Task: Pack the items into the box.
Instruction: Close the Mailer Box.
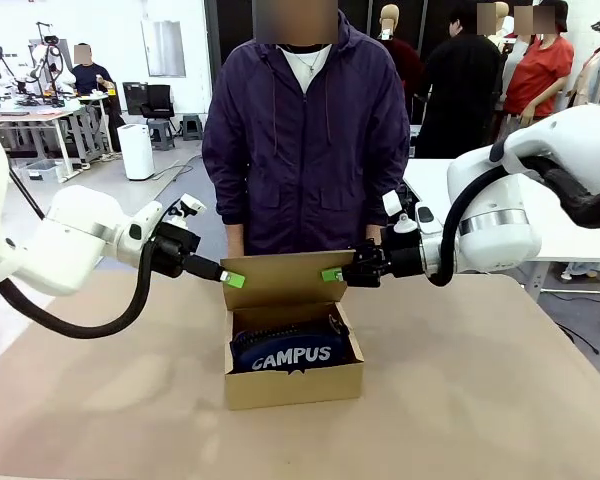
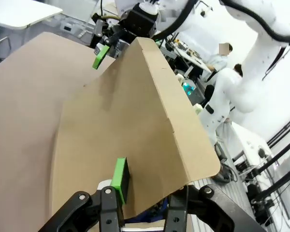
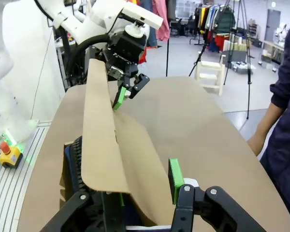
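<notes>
White "CAMPUS" lettering on navy pencil case (image 1: 292, 352) inside box (image 1: 294, 384); no other legible text

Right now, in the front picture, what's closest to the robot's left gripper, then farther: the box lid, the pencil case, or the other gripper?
1. Box lid: its left corner is in the left gripper.
2. Pencil case: lower, inside the box.
3. Right gripper: at the lid's opposite corner.
</notes>
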